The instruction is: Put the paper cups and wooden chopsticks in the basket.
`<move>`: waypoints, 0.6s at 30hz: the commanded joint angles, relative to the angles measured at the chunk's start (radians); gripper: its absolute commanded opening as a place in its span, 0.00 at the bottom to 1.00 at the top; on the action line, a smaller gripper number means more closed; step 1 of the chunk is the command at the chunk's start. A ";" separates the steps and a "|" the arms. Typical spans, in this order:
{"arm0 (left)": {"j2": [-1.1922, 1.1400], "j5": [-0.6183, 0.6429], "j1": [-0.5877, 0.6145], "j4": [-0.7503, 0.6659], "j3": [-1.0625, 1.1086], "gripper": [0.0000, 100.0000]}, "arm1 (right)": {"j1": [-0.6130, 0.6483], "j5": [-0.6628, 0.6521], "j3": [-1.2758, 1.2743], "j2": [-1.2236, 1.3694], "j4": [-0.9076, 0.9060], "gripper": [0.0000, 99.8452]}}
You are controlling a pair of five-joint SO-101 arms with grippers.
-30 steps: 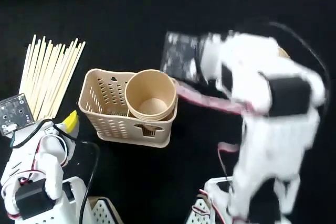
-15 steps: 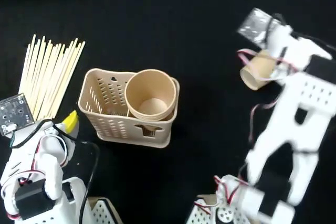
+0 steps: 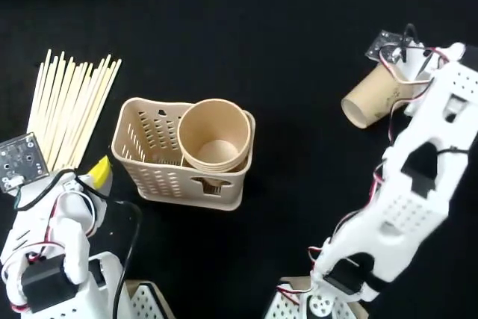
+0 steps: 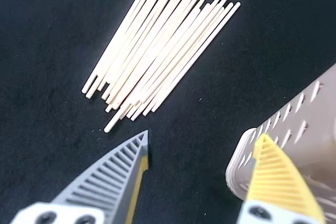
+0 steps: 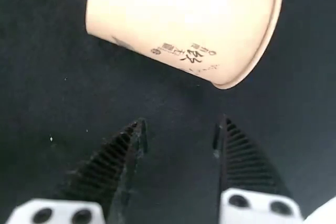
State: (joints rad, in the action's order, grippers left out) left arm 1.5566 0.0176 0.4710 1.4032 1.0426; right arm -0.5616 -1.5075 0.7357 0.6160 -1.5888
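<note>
Wooden chopsticks (image 4: 157,56) lying fanned just ahead of left gripper (image 4: 203,137), jaws gaping, empty; sticks light, stiff, probably rolling, so pinching bundle mid-length. Basket (image 3: 149,173), nested paper cups (image 3: 214,136) inside, sitting just beside one jaw. Tipped paper cup (image 5: 178,19) lying just beyond right gripper (image 5: 181,124), jaws spread, empty; wall thin, crushable, likely needing gentle grip near rim.

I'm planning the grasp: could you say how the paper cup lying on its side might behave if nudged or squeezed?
The paper cup lies on its side and tapers, so a nudge would probably roll it in a curve. Its thin wall would likely dent under a firm squeeze. It seems empty, so light; the right tool could knock it away.
</note>
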 commanded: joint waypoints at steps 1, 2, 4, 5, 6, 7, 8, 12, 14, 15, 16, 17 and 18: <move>0.005 0.002 -0.002 -0.020 0.002 0.31 | -0.003 -0.051 0.335 0.125 -0.135 0.22; 0.005 0.002 -0.002 -0.020 0.002 0.31 | 0.005 -0.055 0.404 0.166 -0.161 0.22; 0.005 0.002 -0.002 -0.020 0.002 0.31 | 0.009 -0.055 0.515 0.242 -0.170 0.22; 0.005 0.002 -0.002 -0.020 0.002 0.31 | 0.009 -0.055 0.556 0.274 -0.170 0.22; 0.005 0.002 -0.002 -0.020 0.002 0.31 | 0.009 -0.057 0.593 0.305 -0.170 0.22; 0.005 0.002 -0.002 -0.020 0.002 0.31 | 0.009 -0.058 0.619 0.331 -0.172 0.22; 0.005 0.002 -0.002 -0.020 0.002 0.31 | 0.009 -0.060 0.638 0.351 -0.172 0.22; 0.005 0.002 -0.002 -0.020 0.002 0.31 | 0.014 -0.063 0.647 0.387 -0.172 0.21; 0.005 0.002 -0.002 -0.020 0.002 0.31 | 0.017 -0.063 0.645 0.390 -0.172 0.21; 0.005 0.002 -0.002 -0.020 0.002 0.31 | 0.021 -0.063 0.645 0.390 -0.172 0.21; 0.005 0.002 -0.002 -0.020 0.002 0.31 | 0.026 -0.063 0.645 0.390 -0.172 0.21; 0.005 0.002 -0.002 -0.020 0.002 0.31 | 0.029 -0.069 0.645 0.390 -0.172 0.21; 0.005 0.002 -0.002 -0.020 0.002 0.31 | 0.032 -0.084 0.645 0.390 -0.172 0.21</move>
State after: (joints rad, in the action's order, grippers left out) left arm 1.5566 0.0176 0.4710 1.4032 1.0426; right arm -0.5554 -1.5643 1.3326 1.0211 -1.7300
